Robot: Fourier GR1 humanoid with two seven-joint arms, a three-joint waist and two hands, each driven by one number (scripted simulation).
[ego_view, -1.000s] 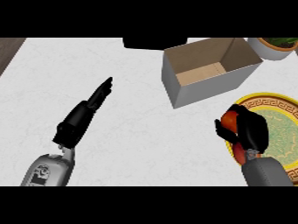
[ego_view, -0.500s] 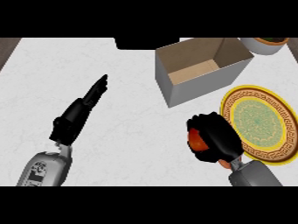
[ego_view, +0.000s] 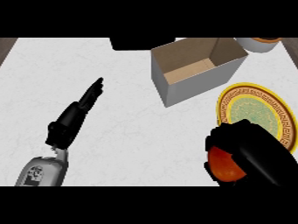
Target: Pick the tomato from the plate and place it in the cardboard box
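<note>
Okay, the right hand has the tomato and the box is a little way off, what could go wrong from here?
1. The right hand curls round the tomato, and the cardboard box stands with its near wall between the hand and the opening. A low carry may clip that wall and shove the box.
2. The hand looks large against the opening, so an off-centre release might bounce the tomato off the rim onto the counter.

Red-orange tomato [ego_view: 224,169] in right hand [ego_view: 262,154], near yellow-rimmed plate [ego_view: 259,113]; open cardboard box [ego_view: 187,90] upright beside plate.
</note>
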